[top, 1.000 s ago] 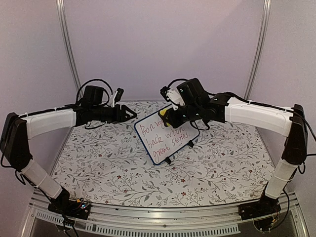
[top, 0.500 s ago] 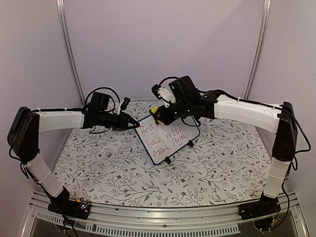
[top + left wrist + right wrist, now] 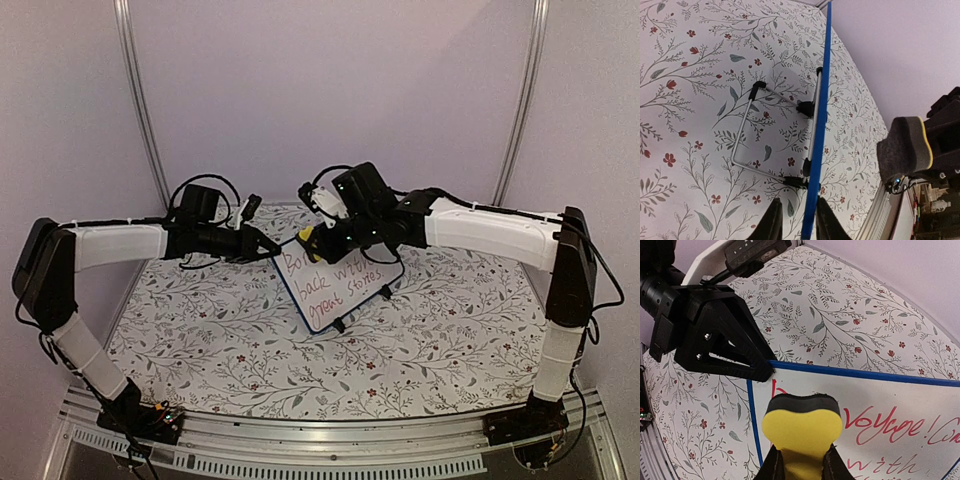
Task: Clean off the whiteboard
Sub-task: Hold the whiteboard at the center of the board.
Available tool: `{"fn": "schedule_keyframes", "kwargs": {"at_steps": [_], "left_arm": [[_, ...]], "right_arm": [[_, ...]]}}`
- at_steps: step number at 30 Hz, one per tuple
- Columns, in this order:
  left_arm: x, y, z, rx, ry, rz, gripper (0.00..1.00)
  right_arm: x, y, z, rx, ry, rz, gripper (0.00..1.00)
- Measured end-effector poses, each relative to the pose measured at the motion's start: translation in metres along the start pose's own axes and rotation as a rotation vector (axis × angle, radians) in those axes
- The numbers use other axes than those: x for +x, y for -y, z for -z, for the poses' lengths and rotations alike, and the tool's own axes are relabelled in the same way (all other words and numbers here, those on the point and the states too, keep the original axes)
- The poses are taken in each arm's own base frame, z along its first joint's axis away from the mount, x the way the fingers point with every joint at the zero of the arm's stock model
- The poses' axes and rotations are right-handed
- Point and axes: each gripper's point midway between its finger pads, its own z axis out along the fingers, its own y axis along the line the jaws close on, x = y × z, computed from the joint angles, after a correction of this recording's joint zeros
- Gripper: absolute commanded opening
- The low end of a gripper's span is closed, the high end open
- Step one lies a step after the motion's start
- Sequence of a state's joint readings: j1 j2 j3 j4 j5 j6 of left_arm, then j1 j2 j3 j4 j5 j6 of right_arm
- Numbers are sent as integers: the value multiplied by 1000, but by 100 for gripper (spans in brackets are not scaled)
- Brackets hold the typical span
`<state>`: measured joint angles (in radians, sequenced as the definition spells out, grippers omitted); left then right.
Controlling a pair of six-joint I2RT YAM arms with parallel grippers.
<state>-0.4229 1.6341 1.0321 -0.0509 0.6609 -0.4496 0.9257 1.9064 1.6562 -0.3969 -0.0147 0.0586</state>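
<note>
**Left arm** (image 3: 110, 245): the upper link rises from the base at the near left corner to a raised elbow. The forearm runs level toward the centre. The left tool (image 3: 268, 247) is set narrow and pinches the upper left corner of the small rectangular blue-framed whiteboard (image 3: 345, 285), one finger on each face (the left wrist view shows the blue frame edge-on between the fingertips).

**Right arm** (image 3: 490, 230): the pose is mirrored, with the elbow high at the right and the forearm level, reaching left above the board's upper edge. The right tool (image 3: 802, 467) is closed on a yellow sponge eraser with a dark grey felt face (image 3: 802, 425). The eraser hangs in front of the upper left part of the writing surface, near the left tool. The left wrist view shows a gap between the felt and the board.

**Whiteboard:** it stands at the centre rear of the desk (image 3: 230, 350), between the two tools. It leans back on a silver wire stand (image 3: 742, 135) and has two black feet (image 3: 339, 326) at its lower edge. Red handwriting covers its face.

**Desk and room:** the desk carries a white cover printed with grey sprigs and small red flowers. Plain pale lilac walls (image 3: 330, 90) close the rear and sides. Two aluminium posts (image 3: 140, 100) rise at the rear corners. A slotted aluminium rail (image 3: 330, 455) runs along the near edge (both arm bases are bolted to it).
</note>
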Motion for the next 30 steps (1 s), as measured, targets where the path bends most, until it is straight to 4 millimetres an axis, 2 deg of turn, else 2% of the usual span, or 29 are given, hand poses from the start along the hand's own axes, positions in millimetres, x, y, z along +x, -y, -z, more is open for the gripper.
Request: {"fn": "schedule_keyframes", "kwargs": {"at_steps": [3, 9, 15, 25, 30], "left_arm": [[-2, 3, 2, 7, 6, -1, 23], [-1, 3, 3, 9, -1, 9, 11], [0, 4, 3, 11, -5, 11, 5], [1, 8, 3, 35, -13, 1, 4], [1, 9, 3, 36, -13, 1, 4]], "right_arm": [[3, -2, -3, -3, -7, 2, 18], [6, -3, -7, -10, -20, 2, 18], [7, -6, -12, -11, -29, 5, 18], [3, -7, -19, -7, -41, 7, 19], [10, -8, -28, -5, -66, 8, 19]]}}
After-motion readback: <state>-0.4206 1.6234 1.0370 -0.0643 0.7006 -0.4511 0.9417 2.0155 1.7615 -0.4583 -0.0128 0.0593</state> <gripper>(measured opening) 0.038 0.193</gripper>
